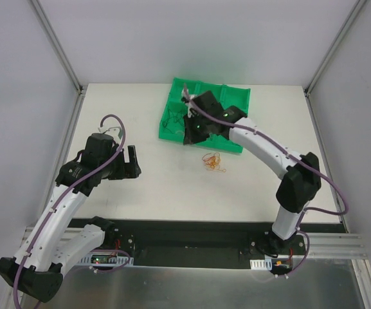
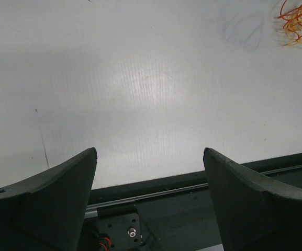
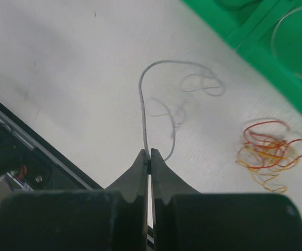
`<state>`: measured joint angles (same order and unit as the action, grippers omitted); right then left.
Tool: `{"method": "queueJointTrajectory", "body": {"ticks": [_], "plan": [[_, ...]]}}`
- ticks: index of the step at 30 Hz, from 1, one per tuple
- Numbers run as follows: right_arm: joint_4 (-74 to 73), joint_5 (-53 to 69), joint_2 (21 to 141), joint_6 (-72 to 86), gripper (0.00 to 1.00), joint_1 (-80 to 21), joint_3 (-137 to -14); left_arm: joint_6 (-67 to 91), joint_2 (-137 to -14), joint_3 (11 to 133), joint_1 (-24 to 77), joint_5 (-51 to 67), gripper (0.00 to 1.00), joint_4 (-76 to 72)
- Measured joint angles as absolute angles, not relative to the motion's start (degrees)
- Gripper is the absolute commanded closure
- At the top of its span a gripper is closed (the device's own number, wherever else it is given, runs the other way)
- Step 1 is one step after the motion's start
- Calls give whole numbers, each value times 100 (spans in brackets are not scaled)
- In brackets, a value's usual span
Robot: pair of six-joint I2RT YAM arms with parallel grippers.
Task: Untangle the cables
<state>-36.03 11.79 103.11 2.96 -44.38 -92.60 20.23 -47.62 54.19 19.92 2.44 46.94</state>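
Observation:
My right gripper [image 3: 149, 153] is shut on a thin white cable [image 3: 142, 94]. That cable rises from the fingertips and curls into a loop above the table, throwing a faint shadow. A small tangle of red and orange cables [image 3: 268, 152] lies on the white table just off the green tray [image 3: 255, 44]. From above, the right gripper [image 1: 189, 134] hangs over the tray's near edge [image 1: 172, 135], and thin white cables [image 1: 170, 121] lie in the tray. The red and orange tangle [image 1: 213, 162] sits just in front of it. My left gripper [image 1: 132, 161] stands open and empty, far to the left, over bare table [image 2: 149, 151].
The tray [image 1: 233, 96] has several compartments and sits at the table's far middle. A black rail [image 2: 182, 183] runs along the near table edge below the left gripper. Metal frame posts [image 1: 56, 45] stand at the back corners. The red and orange tangle [image 2: 297, 21] shows far off in the left wrist view.

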Motion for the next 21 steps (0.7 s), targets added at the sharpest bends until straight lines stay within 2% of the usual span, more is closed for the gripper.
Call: {"method": "queueJointTrajectory", "body": {"ticks": [6,12,21], "plan": [[-3979,611,10143,220,100,-3854,-10720,2001,-4762,5419,1992,244,18,4641],[-4252,106,10554,-5,100,-3361,-11544,1975,-4759,5419,1992,244,19,4635],[-4276,-298,11719,-513,100,-3013,-11708,1870,-4757,5474,1992,250,18,4637]]}}
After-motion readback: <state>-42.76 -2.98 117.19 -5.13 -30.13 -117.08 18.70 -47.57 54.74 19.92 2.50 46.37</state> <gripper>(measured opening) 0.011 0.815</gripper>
